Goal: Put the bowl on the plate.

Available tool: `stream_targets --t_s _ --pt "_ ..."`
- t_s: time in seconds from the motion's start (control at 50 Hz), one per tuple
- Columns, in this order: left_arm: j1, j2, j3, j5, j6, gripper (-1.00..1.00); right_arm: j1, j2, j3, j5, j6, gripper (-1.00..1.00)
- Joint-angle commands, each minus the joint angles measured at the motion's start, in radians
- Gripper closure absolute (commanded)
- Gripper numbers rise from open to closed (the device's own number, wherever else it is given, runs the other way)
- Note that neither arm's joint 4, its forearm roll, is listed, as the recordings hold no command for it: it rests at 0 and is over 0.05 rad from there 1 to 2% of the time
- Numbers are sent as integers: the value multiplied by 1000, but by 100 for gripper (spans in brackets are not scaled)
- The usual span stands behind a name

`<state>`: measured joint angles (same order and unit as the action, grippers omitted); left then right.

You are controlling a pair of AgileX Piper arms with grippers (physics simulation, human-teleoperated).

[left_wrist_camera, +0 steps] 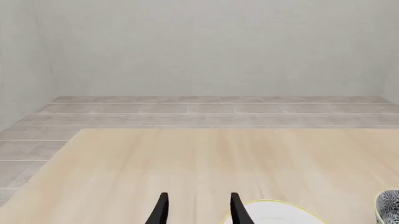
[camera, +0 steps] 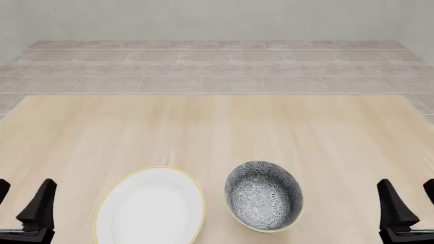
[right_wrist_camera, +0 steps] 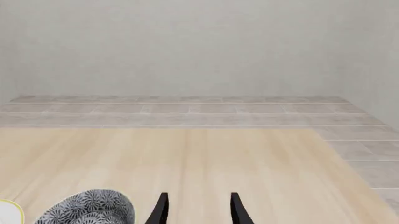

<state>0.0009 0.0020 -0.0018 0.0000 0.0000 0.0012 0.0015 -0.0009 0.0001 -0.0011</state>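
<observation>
Your fingers on the left gripper [camera: 24, 203] and right gripper [camera: 407, 201] stand parted, holding nothing. The bowl [camera: 264, 195] sits on the table [camera: 217, 132] just beside the plate [camera: 150, 208].

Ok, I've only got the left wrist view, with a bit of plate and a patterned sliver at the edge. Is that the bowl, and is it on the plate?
Observer: Yes, that's the bowl. In the front view it stands on the table to the right of the plate, with a strip of bare wood between them.
Operator: Where's the right end effector?
Observer: The right end effector is further right of the bowl, apart from it, open and holding nothing.
Operator: Anything inside the bowl?
Observer: No, only its floral pattern shows inside.
</observation>
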Motion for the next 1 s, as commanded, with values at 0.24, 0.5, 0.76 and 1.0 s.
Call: stream_targets --t_s 0.24,0.5,0.76,1.0 --pt "5 11 -3 -15 -7 -100 24 11 -16 1 -12 -100" --pt "-3 34 -1 -40 -7 -100 58 77 -56 -24 0 -100" --pt "-9 46 -1 -49 -8 -100 105 175 -81 -86 -3 -100" --pt "-15 94 0 -104 -10 -100 192 294 -146 -103 -1 -100"
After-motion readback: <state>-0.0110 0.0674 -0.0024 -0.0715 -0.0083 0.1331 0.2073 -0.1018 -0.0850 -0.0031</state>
